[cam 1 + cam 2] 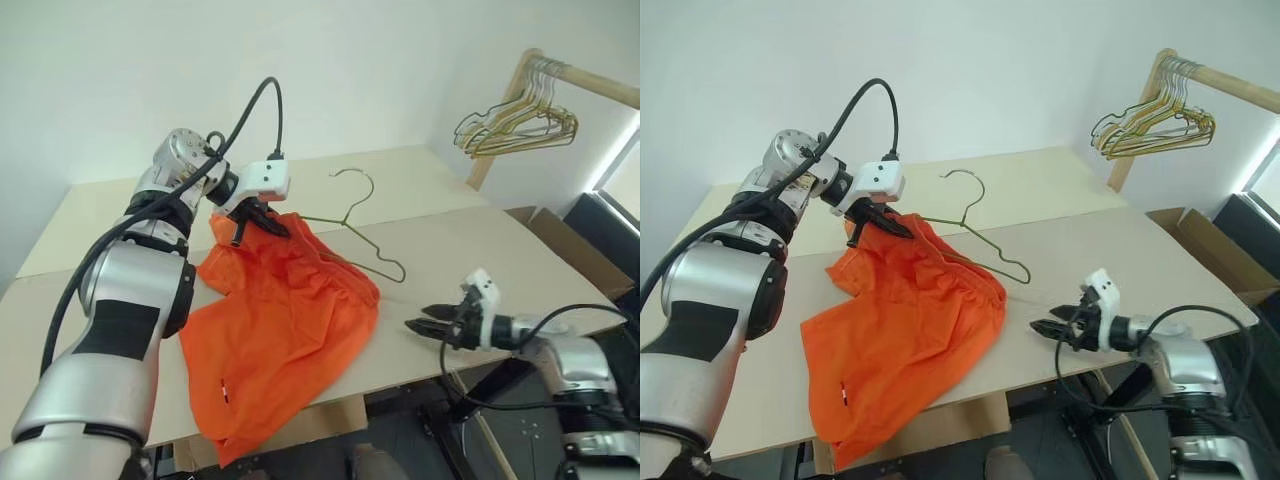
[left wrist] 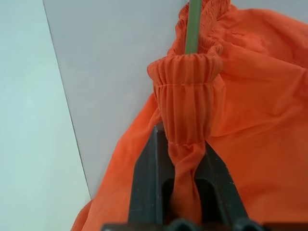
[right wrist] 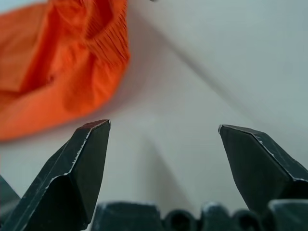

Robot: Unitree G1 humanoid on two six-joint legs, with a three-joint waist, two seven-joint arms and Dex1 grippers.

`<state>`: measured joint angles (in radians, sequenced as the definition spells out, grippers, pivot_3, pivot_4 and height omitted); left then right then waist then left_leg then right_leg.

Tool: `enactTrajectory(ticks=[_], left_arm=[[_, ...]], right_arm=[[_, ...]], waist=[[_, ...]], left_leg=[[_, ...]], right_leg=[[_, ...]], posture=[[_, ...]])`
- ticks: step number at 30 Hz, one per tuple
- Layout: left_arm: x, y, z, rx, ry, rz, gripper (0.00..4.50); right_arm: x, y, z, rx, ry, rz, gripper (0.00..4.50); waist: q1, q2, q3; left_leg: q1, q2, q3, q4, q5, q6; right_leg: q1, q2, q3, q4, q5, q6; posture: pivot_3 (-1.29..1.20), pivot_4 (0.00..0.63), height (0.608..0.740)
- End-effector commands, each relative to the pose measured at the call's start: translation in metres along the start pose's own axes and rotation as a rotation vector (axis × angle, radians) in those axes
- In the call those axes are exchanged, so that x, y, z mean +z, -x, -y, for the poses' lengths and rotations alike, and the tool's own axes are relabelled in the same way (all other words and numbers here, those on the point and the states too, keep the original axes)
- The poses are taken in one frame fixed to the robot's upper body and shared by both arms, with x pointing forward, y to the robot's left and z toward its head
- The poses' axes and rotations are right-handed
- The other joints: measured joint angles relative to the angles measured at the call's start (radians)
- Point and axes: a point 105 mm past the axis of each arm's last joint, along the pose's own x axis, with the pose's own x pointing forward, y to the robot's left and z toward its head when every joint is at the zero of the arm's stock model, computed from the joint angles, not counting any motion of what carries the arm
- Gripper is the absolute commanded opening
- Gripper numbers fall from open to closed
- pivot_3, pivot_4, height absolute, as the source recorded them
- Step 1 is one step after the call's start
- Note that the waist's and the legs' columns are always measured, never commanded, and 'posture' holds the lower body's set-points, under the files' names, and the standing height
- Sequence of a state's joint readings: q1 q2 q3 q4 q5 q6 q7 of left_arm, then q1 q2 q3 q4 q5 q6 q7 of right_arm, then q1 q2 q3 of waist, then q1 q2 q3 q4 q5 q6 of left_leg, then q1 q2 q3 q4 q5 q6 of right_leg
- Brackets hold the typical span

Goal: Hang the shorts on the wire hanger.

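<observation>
One pair of shorts (image 1: 280,340) sprawled over the table's (image 1: 520,260) near edge — its hem hung past it. One left gripper (image 1: 262,218) pinched the gathered waistband, lifted; one wire hanger (image 1: 362,232) ran into the waistband, its hook on bare tabletop. Beside the shorts, one right gripper (image 1: 425,322) hovered at the near edge — jaws spread, empty. One bunch of hangers (image 1: 518,125) hung on a rail, well apart.

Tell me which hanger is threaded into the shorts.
The thin dark wire hanger on the table, one arm inside the shorts; the gold and cream hangers hang from the rail.
</observation>
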<state>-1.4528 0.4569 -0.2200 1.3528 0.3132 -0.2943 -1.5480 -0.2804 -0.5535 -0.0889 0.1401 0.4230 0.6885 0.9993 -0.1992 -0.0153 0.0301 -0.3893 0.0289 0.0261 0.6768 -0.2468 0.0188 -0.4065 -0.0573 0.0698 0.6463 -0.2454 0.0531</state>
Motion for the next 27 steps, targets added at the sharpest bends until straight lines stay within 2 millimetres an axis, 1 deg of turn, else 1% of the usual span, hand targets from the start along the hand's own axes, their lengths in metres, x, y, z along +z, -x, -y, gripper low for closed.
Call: enactTrajectory(ticks=[1, 2, 4, 8, 11, 14, 16, 18, 23, 24, 25, 26, 27], left_arm=[[0.011, 0.012, -0.007, 0.039, -0.042, 0.019, 0.00], [0.012, 0.012, -0.007, 0.040, -0.044, 0.021, 0.00], [0.013, 0.012, -0.008, 0.040, -0.045, 0.022, 0.00], [0.015, 0.014, -0.010, 0.056, -0.045, 0.036, 0.00], [0.016, 0.015, -0.011, 0.065, -0.044, 0.042, 0.00], [0.015, 0.015, -0.010, 0.066, -0.045, 0.039, 0.00], [0.014, 0.014, -0.010, 0.065, -0.044, 0.041, 0.00], [0.013, 0.014, -0.010, 0.067, -0.042, 0.041, 0.00], [0.013, 0.014, -0.010, 0.072, -0.037, 0.051, 0.00], [0.013, 0.015, -0.009, 0.066, -0.036, 0.054, 0.00], [0.012, 0.016, -0.008, 0.061, -0.033, 0.057, 0.00], [0.012, 0.017, -0.007, 0.056, -0.031, 0.060, 0.00], [0.012, 0.019, -0.006, 0.047, -0.032, 0.068, 0.00]], right_arm=[[0.018, -0.012, -0.011, 0.017, 0.008, 0.088, 4.18], [0.018, -0.021, -0.013, 0.026, -0.019, 0.103, 4.18], [0.018, -0.031, -0.016, 0.040, -0.058, 0.114, 4.18], [0.017, -0.048, -0.021, 0.056, -0.043, 0.118, 4.18], [0.015, -0.057, -0.020, 0.054, -0.065, 0.106, 4.18], [0.014, -0.060, -0.018, 0.062, -0.087, 0.107, 4.18], [0.014, -0.060, -0.016, 0.060, -0.105, 0.105, 3.81], [0.012, -0.060, -0.015, 0.063, -0.134, 0.094, 3.24], [0.005, -0.060, -0.015, 0.055, -0.124, 0.067, 1.59], [0.005, -0.062, -0.015, 0.048, -0.132, 0.069, 1.59], [0.007, -0.063, -0.014, 0.045, -0.138, 0.072, 1.22], [0.008, -0.064, -0.014, 0.040, -0.137, 0.077, 1.11], [0.011, -0.064, -0.012, 0.030, -0.138, 0.085, 0.77]], waist=[[-0.002, 0.000, 0.000], [-0.003, 0.000, 0.000], [-0.006, 0.000, 0.000], [-0.006, 0.000, 0.000], [-0.007, 0.000, 0.000], [-0.007, 0.000, 0.000], [-0.007, 0.000, 0.000], [-0.007, 0.000, 0.000], [-0.009, 0.000, 0.000], [-0.009, 0.000, 0.000], [-0.008, 0.000, 0.000], [-0.010, 0.000, 0.000], [-0.011, 0.000, 0.000]], left_leg=[[0.000, 0.000, 0.000, 0.000, 0.000, 0.000], [0.000, 0.000, -0.001, 0.000, 0.000, 0.000], [0.000, 0.000, -0.001, 0.000, 0.000, 0.000], [-0.001, 0.000, -0.002, 0.000, 0.000, 0.000], [-0.001, 0.000, -0.002, 0.000, 0.000, 0.000], [-0.001, -0.001, -0.002, 0.000, 0.000, 0.000], [-0.001, -0.001, -0.003, 0.000, 0.000, 0.000], [-0.001, -0.001, -0.003, 0.000, 0.000, 0.000], [-0.001, -0.001, -0.003, 0.000, 0.000, 0.000], [-0.001, -0.001, -0.003, 0.000, 0.000, 0.000], [-0.001, 0.000, -0.003, 0.000, 0.000, 0.000], [-0.001, 0.000, -0.003, 0.000, 0.000, 0.000], [-0.001, 0.000, -0.003, 0.000, 0.000, 0.000]], right_leg=[[0.000, 0.000, 0.000, 0.000, 0.000, 0.000], [0.000, 0.000, 0.000, 0.000, 0.000, 0.000], [0.000, 0.000, 0.000, 0.000, 0.000, 0.000], [0.000, 0.000, 0.000, 0.000, 0.000, 0.000], [0.000, 0.000, 0.000, 0.000, 0.000, 0.000], [0.000, -0.001, -0.001, 0.000, 0.000, 0.000], [0.000, -0.001, -0.001, 0.000, 0.000, 0.000], [0.000, -0.001, -0.001, 0.000, 0.000, 0.000], [0.000, -0.001, -0.001, 0.000, 0.000, 0.000], [0.000, -0.001, -0.001, 0.000, 0.000, 0.000], [0.000, -0.001, -0.001, 0.000, 0.000, 0.000], [0.000, -0.001, -0.001, 0.000, 0.000, 0.000], [0.000, -0.001, -0.001, 0.000, 0.000, 0.000]], posture=[[-0.16, 0.000, 0.740], [-0.16, 0.000, 0.740], [-0.16, 0.000, 0.740], [-0.16, 0.000, 0.740], [-0.16, 0.000, 0.740], [-0.16, 0.000, 0.740], [-0.16, 0.000, 0.740], [-0.16, 0.000, 0.740], [-0.16, 0.000, 0.740], [-0.17, 0.000, 0.740], [-0.17, 0.000, 0.740], [-0.17, 0.000, 0.740], [-0.17, 0.000, 0.740]])
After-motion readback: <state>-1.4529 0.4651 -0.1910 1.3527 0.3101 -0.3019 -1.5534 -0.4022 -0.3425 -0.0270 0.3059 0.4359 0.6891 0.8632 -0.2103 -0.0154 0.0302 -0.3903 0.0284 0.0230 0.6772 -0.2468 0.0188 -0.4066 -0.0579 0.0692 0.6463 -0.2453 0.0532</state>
